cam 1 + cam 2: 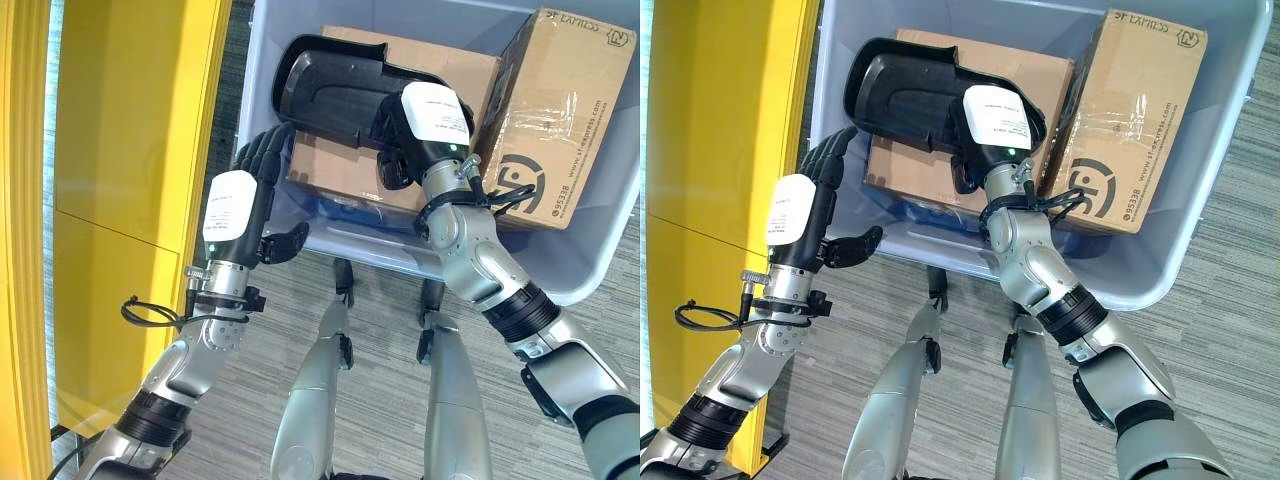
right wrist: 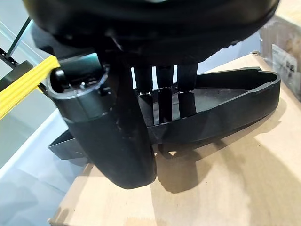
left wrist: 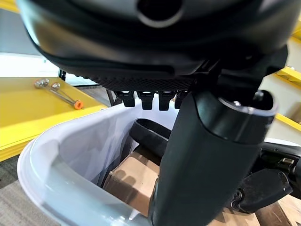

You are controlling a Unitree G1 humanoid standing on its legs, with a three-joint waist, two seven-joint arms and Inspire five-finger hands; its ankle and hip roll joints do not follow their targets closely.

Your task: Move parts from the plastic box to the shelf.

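Note:
A black moulded plastic part [image 1: 330, 85] lies on a flat cardboard box [image 1: 445, 65] inside the pale plastic box [image 1: 600, 270]. My right hand [image 1: 425, 125] is on the part's right end. In the right wrist view its fingers [image 2: 162, 101] reach into the hollow of the part [image 2: 225, 103] while the thumb [image 2: 108, 136] sits outside the rim, pinching it. My left hand [image 1: 235, 205] hovers at the plastic box's near left corner, fingers straight and thumb [image 3: 207, 165] spread, holding nothing.
A second cardboard box [image 1: 560, 110] stands tilted against the plastic box's right wall. Something blue [image 1: 350, 210] shows under the flat carton. The yellow shelf [image 1: 130, 150] rises close on the left; a metal tool [image 3: 56, 92] lies on its surface. Grey carpet lies below.

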